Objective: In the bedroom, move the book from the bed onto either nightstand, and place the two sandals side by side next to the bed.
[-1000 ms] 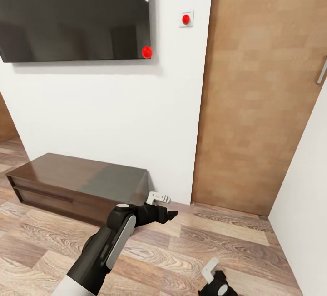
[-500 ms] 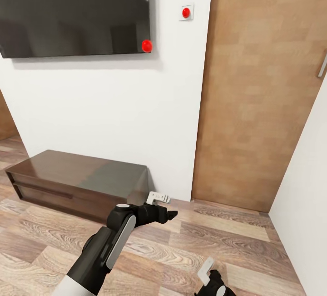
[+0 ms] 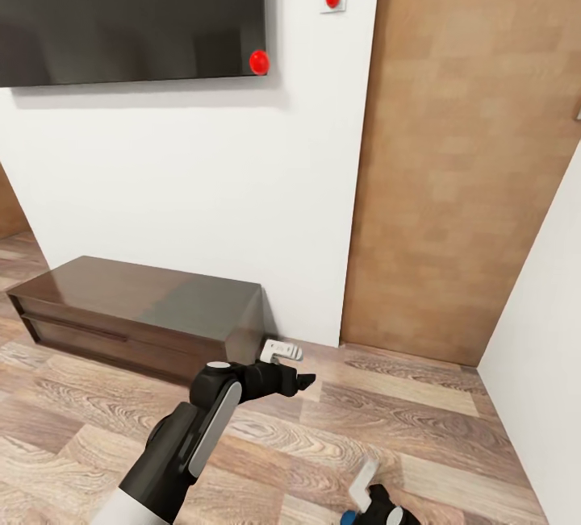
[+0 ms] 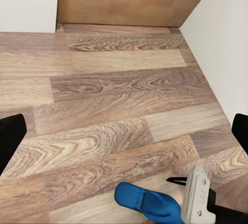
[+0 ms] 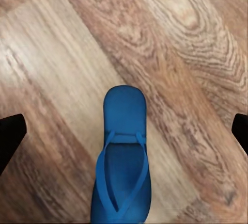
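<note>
One blue sandal (image 5: 123, 157) lies lengthwise over the wood-plank floor, centred between the black fingertips (image 5: 10, 136) of my right gripper (image 5: 124, 131), which stand wide apart and clear of it. The left wrist view shows the same sandal (image 4: 147, 203) beside the right gripper's white camera housing. In the head view the right gripper (image 3: 371, 497) sits at the bottom edge with a sliver of blue sandal (image 3: 347, 518) beside it. My left gripper (image 3: 294, 365) hangs open and empty over the floor (image 4: 125, 133). The book, the bed and the nightstand are out of view.
A long low dark-brown cabinet (image 3: 137, 307) stands against the white wall under a black wall screen (image 3: 129, 17). A wooden door (image 3: 468, 154) fills the right, with a white wall (image 3: 541, 380) closing the far right corner. Wood floor (image 3: 420, 420) lies in front of the door.
The whole head view has shifted, with the screen and cabinet higher in the picture. The right gripper sits lower at the bottom edge and a bit of blue now shows beside it.
</note>
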